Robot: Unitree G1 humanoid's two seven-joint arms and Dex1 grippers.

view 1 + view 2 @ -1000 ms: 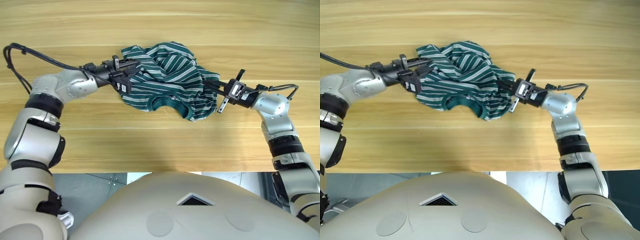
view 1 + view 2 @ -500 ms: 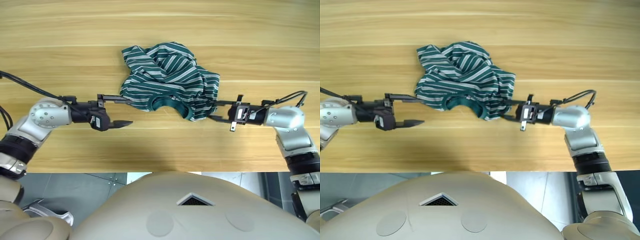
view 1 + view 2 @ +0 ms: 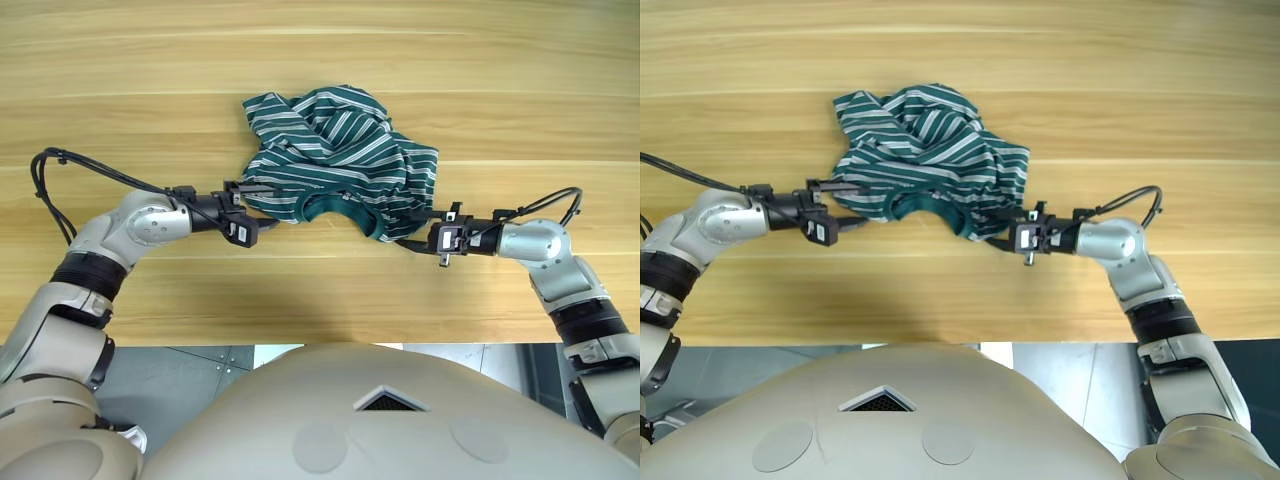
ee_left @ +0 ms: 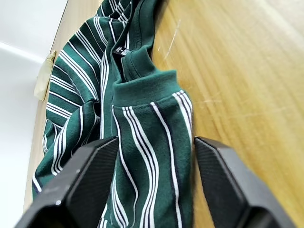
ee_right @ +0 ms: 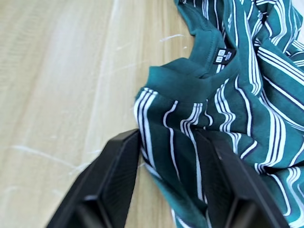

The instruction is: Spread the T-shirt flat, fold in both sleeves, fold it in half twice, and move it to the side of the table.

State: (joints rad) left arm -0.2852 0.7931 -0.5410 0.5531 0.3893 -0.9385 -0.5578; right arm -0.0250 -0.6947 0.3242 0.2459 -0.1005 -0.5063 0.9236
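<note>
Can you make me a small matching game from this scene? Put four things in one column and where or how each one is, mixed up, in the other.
Things
1. T-shirt
2. left gripper
3. right gripper
4. table

Place or state
A. open, at the shirt's edge on the robot's right side
B. green with white stripes, crumpled in a heap
C. open, at the shirt's edge on the robot's left side
D. light wood, lying under everything

Right pairs: 1-B, 2-C, 3-A, 4-D
</note>
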